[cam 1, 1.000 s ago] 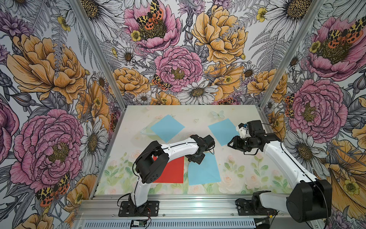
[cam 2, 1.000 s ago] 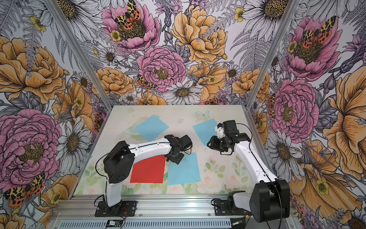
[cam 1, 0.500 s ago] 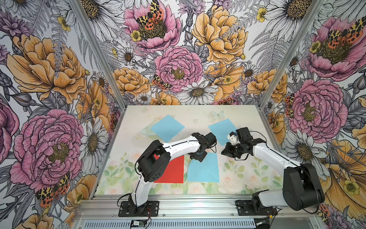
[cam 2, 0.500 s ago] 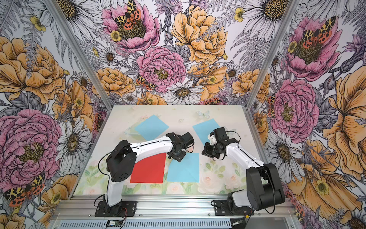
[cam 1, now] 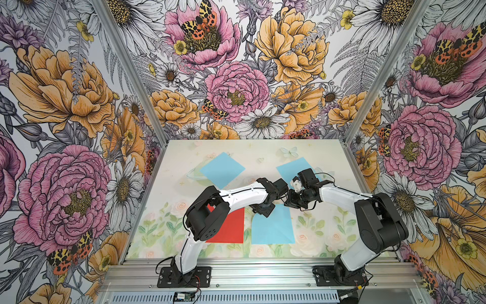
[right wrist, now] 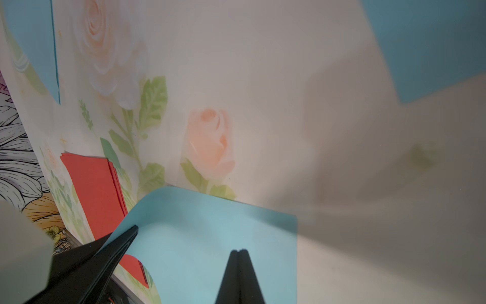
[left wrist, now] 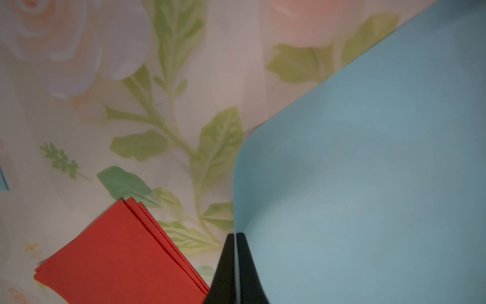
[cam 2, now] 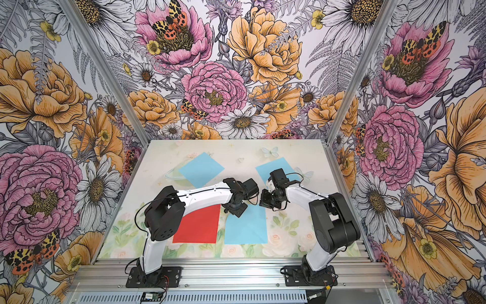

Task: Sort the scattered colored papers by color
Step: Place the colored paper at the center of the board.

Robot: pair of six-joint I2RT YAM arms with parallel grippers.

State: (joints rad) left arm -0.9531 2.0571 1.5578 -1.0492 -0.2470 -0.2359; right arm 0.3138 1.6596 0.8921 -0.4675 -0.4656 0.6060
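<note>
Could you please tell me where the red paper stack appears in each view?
In a top view: red stack lies near the front, partly under the left arm.
In a top view: same place, arm overlapping it.
Left wrist: fanned corner beside the near blue sheet.
Right wrist: partly behind that sheet.
Shared landmark: the near blue sheet, next to the stack.

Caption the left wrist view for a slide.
Left gripper pinches the edge of a blue paper, beside the fanned red stack.

right gripper (right wrist: 238, 252) | moved over near blue paper (cam 1: 273, 226) | now closed
</note>
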